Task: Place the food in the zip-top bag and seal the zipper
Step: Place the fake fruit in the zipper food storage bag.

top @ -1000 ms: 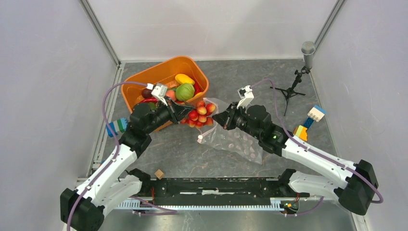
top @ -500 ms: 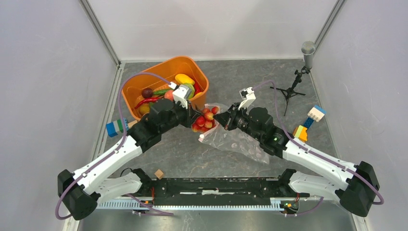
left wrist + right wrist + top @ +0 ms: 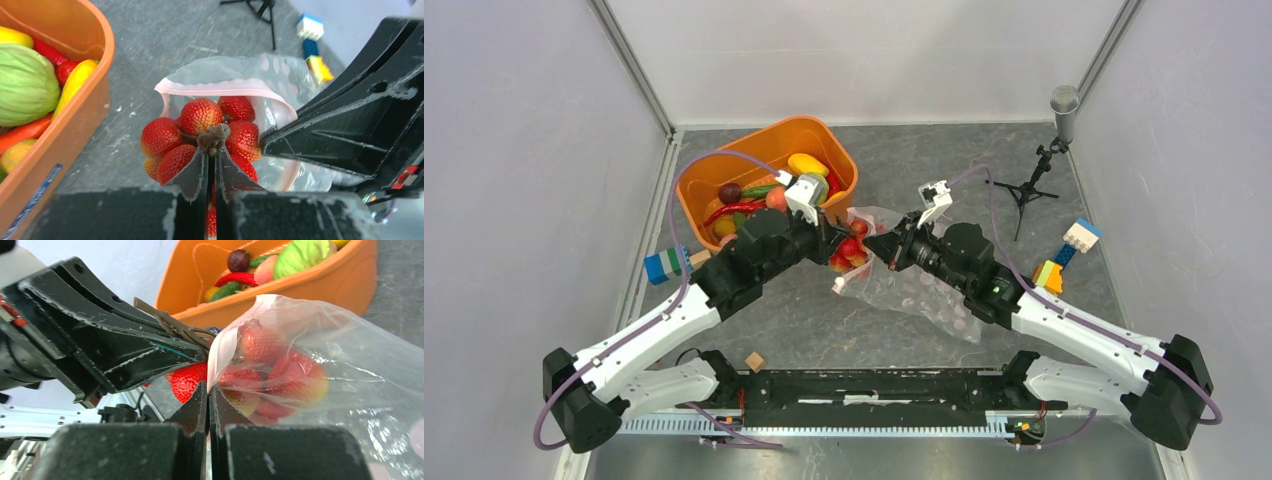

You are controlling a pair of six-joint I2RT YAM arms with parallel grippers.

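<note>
My left gripper (image 3: 212, 151) is shut on the brown stem of a bunch of red toy strawberries (image 3: 200, 116). The bunch sits partly inside the open mouth of the clear dotted zip-top bag (image 3: 919, 295), seen mid-table in the top view (image 3: 849, 250). My right gripper (image 3: 207, 388) is shut on the bag's pink zipper strip (image 3: 225, 89) and holds the mouth up. Through the bag wall in the right wrist view the strawberries (image 3: 280, 377) show inside. More food lies in the orange tub (image 3: 839, 160): a green melon (image 3: 22, 85), yellow pieces, a red chilli (image 3: 729, 212).
The orange tub stands just left of the bag, close to my left arm. A microphone on a tripod (image 3: 1042, 150) is at the back right. Coloured blocks lie at the right (image 3: 1064, 255) and left (image 3: 664, 265) edges. A small wooden cube (image 3: 754, 361) lies near the front rail.
My left gripper has carried the strawberry bunch a little further right, from the edge of the bag's mouth into it. My right gripper has kept hold of the bag's rim, shifting slightly.
</note>
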